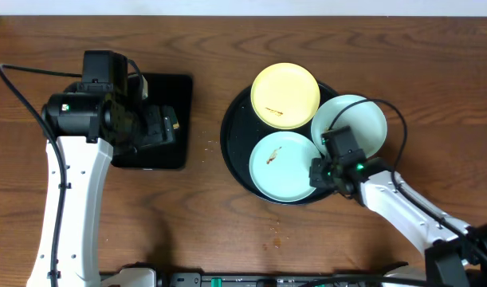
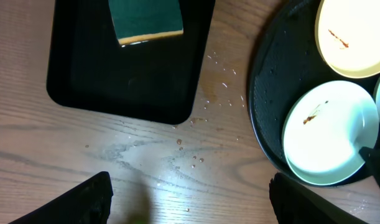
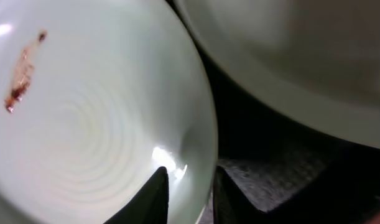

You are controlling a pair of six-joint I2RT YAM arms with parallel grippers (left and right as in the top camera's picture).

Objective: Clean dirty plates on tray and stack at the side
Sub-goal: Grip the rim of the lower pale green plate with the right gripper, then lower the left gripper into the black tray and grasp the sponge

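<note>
The round black tray (image 1: 229,147) holds three dirty plates: a pale yellow one (image 1: 284,96) at the back, a mint one (image 1: 281,166) in front with a brown smear, and another mint one (image 1: 363,119) at the right. My right gripper (image 1: 316,174) is at the front mint plate's right rim. In the right wrist view its fingers (image 3: 190,196) straddle that rim (image 3: 205,143), one inside and one outside, closing on it. My left gripper (image 2: 190,202) hangs open over the rectangular tray, left of the round tray (image 2: 267,93), with nothing between its fingers.
A rectangular black tray (image 2: 115,74) lies at the left with a green sponge (image 2: 146,18) in it. Water droplets (image 2: 196,158) dot the wood between the two trays. Small crumbs (image 1: 275,227) lie in front of the round tray.
</note>
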